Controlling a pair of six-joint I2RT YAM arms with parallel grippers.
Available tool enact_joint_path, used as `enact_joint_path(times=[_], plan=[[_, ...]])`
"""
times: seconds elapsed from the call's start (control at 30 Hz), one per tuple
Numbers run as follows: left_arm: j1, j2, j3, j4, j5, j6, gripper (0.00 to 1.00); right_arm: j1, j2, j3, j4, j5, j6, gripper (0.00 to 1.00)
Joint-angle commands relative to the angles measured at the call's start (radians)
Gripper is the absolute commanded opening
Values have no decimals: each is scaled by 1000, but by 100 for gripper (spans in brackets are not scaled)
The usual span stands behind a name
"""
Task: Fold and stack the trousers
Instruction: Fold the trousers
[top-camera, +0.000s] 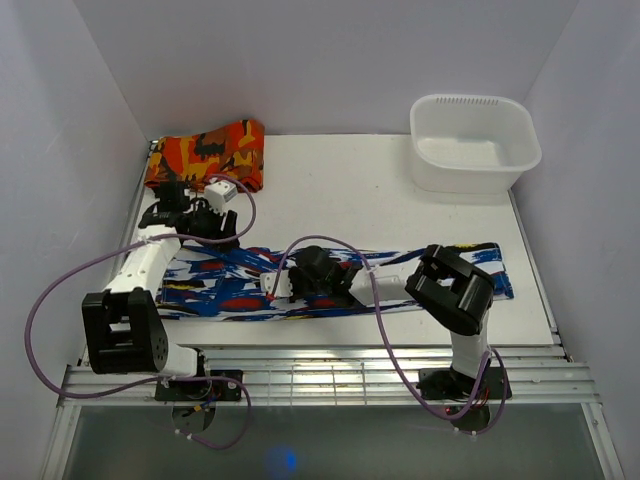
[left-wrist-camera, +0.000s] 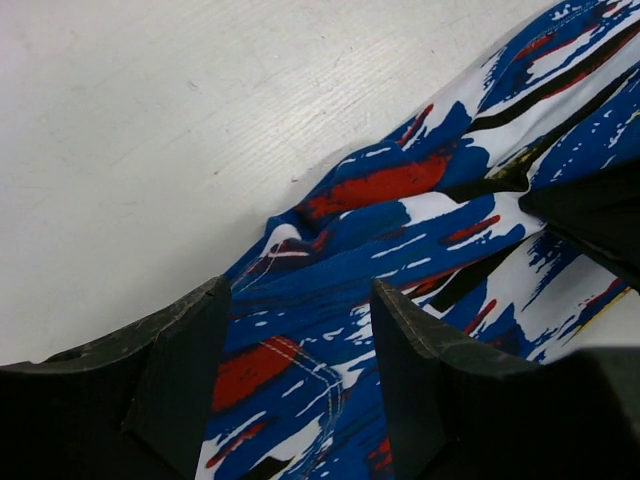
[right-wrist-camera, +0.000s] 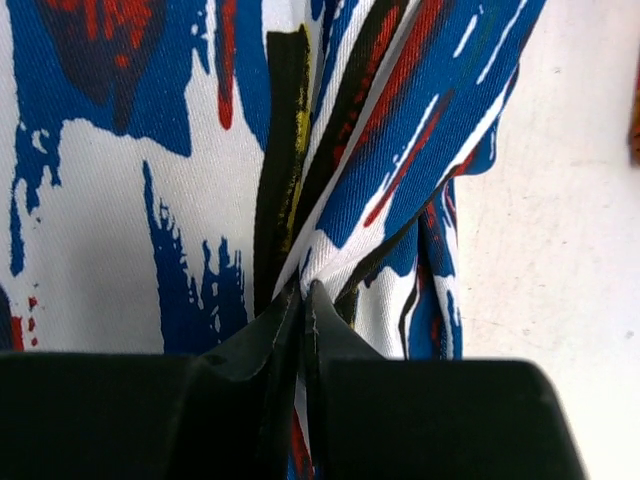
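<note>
The blue-and-white streaky trousers (top-camera: 225, 288) lie stretched left to right across the front of the white table (top-camera: 350, 190). My left gripper (top-camera: 226, 238) hovers open over their back edge, left of the middle. In the left wrist view (left-wrist-camera: 300, 292) the cloth (left-wrist-camera: 400, 230) shows between the spread fingers, which hold nothing. My right arm reaches left over the trousers, and my right gripper (top-camera: 272, 288) is shut on a pinched fold of them. In the right wrist view (right-wrist-camera: 305, 292) the cloth (right-wrist-camera: 120, 150) bunches up into the closed tips.
An orange-red-and-black folded cloth (top-camera: 205, 155) lies at the back left corner, just behind my left wrist. A white plastic tub (top-camera: 475, 140) stands at the back right. White walls close in the table on three sides.
</note>
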Motion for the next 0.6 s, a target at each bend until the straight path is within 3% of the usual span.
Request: enact_joint_path(times=[0.0, 0.23, 0.57], plan=[[-69, 34, 63, -66, -44, -46, 68, 38, 51, -55, 115, 133, -67, 8], [-175, 129, 118, -72, -165, -103, 69, 75, 87, -124, 190, 236, -116, 8], [-353, 270, 181, -85, -380, -129, 70, 169, 183, -241, 448, 437, -262, 8]])
